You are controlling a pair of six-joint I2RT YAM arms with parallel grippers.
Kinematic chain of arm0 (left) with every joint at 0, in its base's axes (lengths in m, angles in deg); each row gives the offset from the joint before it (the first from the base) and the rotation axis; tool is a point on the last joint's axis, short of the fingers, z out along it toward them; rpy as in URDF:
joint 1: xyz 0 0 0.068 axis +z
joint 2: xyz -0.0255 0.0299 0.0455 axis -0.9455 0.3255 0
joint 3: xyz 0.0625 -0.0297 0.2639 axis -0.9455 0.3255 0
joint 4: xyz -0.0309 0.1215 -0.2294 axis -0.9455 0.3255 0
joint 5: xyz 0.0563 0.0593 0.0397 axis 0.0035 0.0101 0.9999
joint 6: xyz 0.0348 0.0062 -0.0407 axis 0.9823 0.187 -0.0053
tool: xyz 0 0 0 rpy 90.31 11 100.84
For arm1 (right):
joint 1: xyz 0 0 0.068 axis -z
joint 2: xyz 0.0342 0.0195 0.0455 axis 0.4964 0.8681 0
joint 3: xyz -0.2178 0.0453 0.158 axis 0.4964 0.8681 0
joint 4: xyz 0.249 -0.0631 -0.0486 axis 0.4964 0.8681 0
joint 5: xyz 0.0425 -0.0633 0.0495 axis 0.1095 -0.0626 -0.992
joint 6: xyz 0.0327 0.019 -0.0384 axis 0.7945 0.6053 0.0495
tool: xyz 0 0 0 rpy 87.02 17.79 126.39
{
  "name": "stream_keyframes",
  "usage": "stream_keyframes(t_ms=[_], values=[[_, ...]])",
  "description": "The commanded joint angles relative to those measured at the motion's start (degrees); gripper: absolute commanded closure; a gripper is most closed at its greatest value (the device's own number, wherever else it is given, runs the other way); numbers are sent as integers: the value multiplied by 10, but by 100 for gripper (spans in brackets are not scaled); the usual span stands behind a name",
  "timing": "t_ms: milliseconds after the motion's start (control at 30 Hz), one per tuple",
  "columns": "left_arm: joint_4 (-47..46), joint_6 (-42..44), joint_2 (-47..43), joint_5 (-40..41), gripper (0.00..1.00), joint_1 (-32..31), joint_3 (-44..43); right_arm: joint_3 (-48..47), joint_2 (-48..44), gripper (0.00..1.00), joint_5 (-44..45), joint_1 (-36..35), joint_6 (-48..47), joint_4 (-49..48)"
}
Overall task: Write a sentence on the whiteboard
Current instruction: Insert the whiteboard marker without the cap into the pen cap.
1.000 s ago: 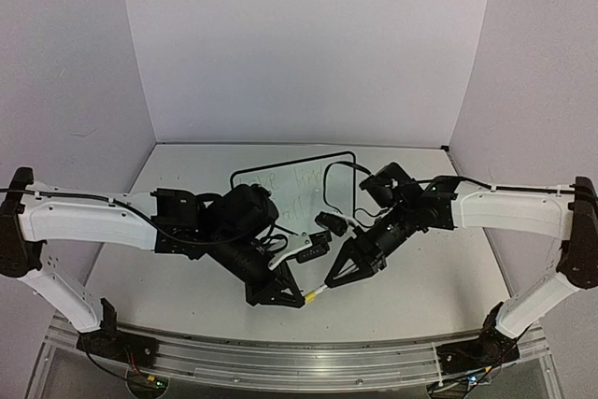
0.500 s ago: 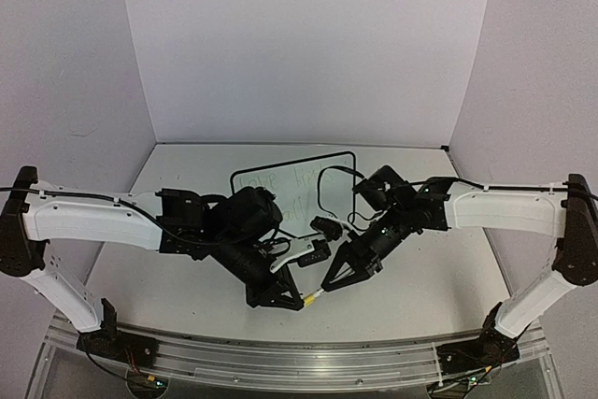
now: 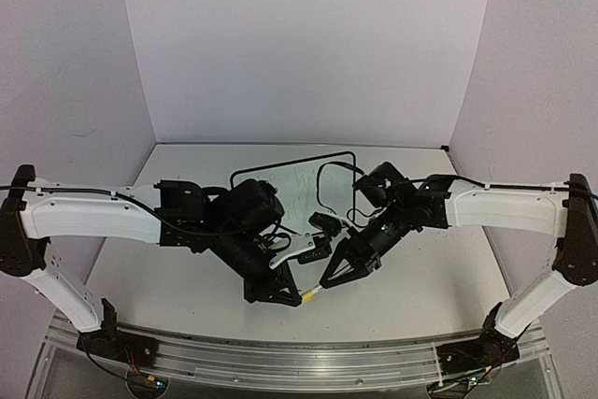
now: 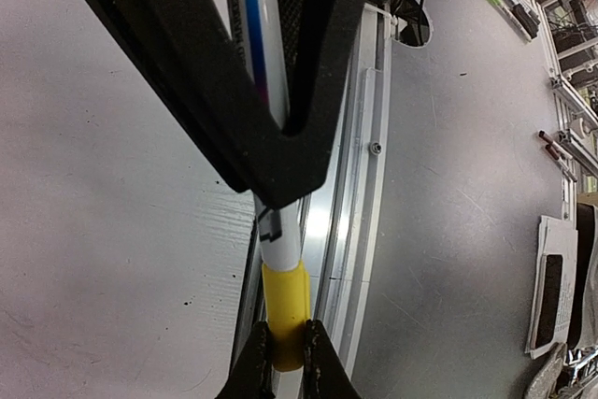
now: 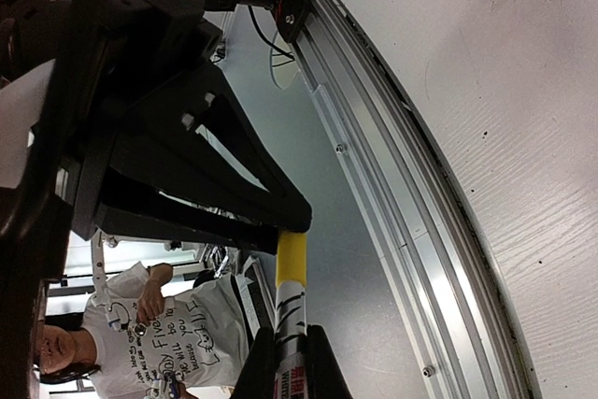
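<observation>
The whiteboard [image 3: 295, 186] lies flat at mid-table, partly hidden behind both arms. The sentence [image 3: 297, 180] shows only as faint greenish strokes that I cannot read. A white marker [image 3: 320, 286] with a yellow cap [image 3: 308, 294] is held between the grippers, in front of the board. My left gripper [image 3: 301, 296] is shut on the yellow cap [image 4: 285, 310], its tips [image 4: 288, 362] pinching it. My right gripper [image 3: 327, 281] is shut on the marker's labelled barrel [image 5: 289, 310], with the cap [image 5: 291, 259] just beyond its tips [image 5: 290, 366].
An aluminium rail [image 3: 280, 354] runs along the table's near edge, directly below the marker. Black cables [image 3: 322, 184] loop over the whiteboard's right part. White walls enclose the back and sides. A person in a printed white T-shirt [image 5: 159, 343] shows beyond the table.
My right gripper has stayed at the marker held by my left gripper and has its barrel. The left arm has shifted slightly.
</observation>
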Motion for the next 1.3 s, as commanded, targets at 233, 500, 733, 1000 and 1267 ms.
stream_keyframes(t_ms=[233,500,733,1000,1267], values=[[-217,40,8,10,100,14,-97,-7,6,100,-21,-36,7,-43],[-238,46,13,10,100,21,-113,2,6,100,-23,-40,17,-55],[-246,52,16,2,100,31,-128,5,6,100,-21,-44,19,-58],[-245,48,18,-4,100,37,-127,1,0,100,13,-46,18,-59],[-183,-5,-86,111,68,75,-8,1,-73,100,142,27,13,-16]])
